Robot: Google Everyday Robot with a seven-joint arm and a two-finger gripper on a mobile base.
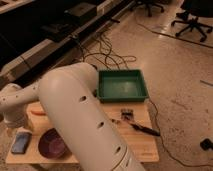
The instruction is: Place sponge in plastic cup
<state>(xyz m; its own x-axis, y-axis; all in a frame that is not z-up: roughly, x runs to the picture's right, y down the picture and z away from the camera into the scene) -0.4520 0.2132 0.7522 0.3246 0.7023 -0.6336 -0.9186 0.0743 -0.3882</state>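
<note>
Lying untouched at the tabletop (145, 150) left edge beside purple bowl (51, 143), sponge (21, 142) awaits pickup; hand (126, 115) open, empty; cup unseen.

no readable text, labels, brand marks, numbers or signs on anything in view

I see a green tray (122, 86) at the far edge of the wooden surface (145, 145), and a purple bowl (51, 143) near its front. A dark pen-like tool (145, 130) lies toward the right, beside a small dark object (127, 114). Black cables (107, 52) trail over the speckled floor (175, 65) behind, where office chairs (192, 20) stand.
</note>
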